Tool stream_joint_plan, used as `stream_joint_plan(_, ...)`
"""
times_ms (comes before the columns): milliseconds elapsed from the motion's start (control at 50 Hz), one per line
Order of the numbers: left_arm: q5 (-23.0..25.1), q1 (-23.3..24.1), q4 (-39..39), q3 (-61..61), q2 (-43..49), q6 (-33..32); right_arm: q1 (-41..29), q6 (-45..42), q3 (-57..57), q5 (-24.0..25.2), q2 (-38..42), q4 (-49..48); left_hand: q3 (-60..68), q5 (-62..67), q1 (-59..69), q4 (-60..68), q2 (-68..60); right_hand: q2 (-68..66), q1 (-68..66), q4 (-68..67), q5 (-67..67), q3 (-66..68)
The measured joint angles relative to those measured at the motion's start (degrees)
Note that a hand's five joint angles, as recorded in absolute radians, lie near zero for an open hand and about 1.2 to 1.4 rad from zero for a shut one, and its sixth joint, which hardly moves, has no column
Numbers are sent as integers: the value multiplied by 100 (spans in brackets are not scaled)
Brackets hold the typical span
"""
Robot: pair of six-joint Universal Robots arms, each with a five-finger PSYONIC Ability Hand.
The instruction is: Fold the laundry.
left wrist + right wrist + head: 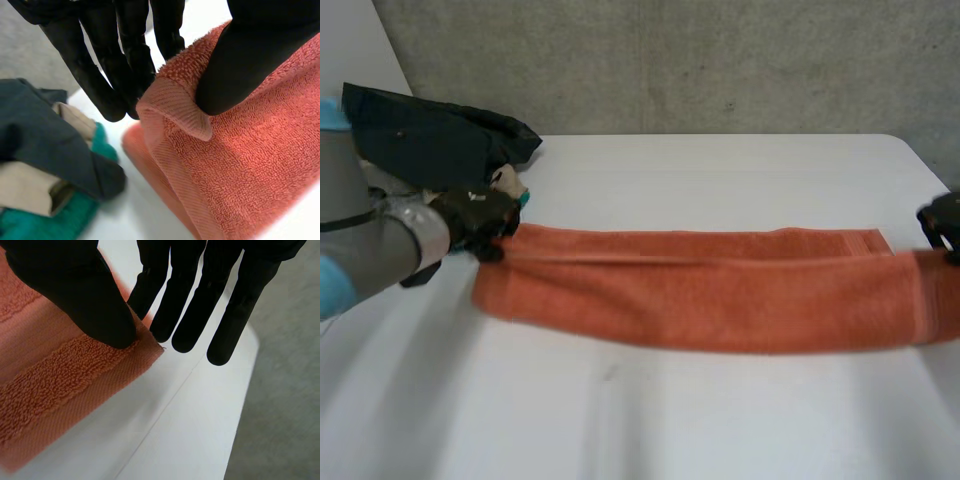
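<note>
I have the orange towel [700, 290] stretched long across the white table [720, 430] between both hands. My left hand [475, 220] pinches its left-end corner, thumb against fingers [112, 85]. My right hand [942, 222] clamps the right-end corner likewise. The towel is terry with a flat woven border, folded lengthwise. The head view's edge cuts off the right hand. A pile of clothes [430, 135] sits just behind the left hand.

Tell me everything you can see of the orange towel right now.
The orange towel is terry cloth with flat woven bands at its ends, folded lengthwise into a long strip across the table. The left hand pinches a corner at one end, thumb on top; the right hand pinches a corner at the other. A clothes pile lies near the left hand.
</note>
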State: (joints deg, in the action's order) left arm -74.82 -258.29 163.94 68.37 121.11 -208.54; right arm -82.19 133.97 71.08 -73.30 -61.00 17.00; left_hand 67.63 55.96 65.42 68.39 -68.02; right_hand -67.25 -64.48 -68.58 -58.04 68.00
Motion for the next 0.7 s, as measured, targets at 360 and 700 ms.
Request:
stream_joint_plan(360, -1555, 511, -288, -3108, 2214, 325, -770, 623, -1859, -709, 1823, -1592, -1294, -1183, -1354, -1344, 1431, 2239, 2040, 2093, 2117, -2202)
stream_joint_plan(700, -1888, 936, -183, -2642, 1473, 644, -726, 1490, -1763, -431, 1207, -35, -5595, -5346, -5455, -5713, 5654, 5527, 5201, 5673, 5529, -5625)
